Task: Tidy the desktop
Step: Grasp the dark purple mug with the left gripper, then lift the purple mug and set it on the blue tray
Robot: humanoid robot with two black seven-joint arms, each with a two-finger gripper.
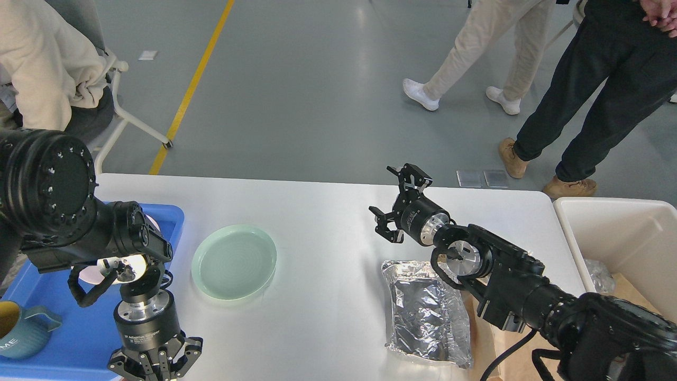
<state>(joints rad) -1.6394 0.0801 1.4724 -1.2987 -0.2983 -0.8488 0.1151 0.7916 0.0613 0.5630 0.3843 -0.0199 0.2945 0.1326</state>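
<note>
The big smooth white rectangular tabletop (328, 222) with rounded corners fills the middle of our view. Our left hand (153, 365) hangs at about 7 o'clock, pointing straight down right at the bottom edge, over the near right corner of the blue plastic tray (63, 338). Its fingers look bunched close together, but the tips are cut off by the frame, so we honestly can't tell whether they hold anything.

Our right hand (399, 203) sits a bit past centre toward 2 o'clock, fingers spread wide and holding nothing, above bare tabletop.

Containers: the tray at 8 o'clock holds a teal ceramic mug (24, 330) with a yellow inside, near the left edge. Something pale and round shows behind our left wrist, too hidden to name. The cream-white rectangular bin (619, 233) at 3 o'clock has a bit of crinkled silvery wrapping (600, 275) and brown paper (632, 293) in it.

A pale green round plate (234, 262) lies just right of the tray. A crumpled silver foil bag (426, 312) lies at 5 o'clock, partly under our right arm.
</note>
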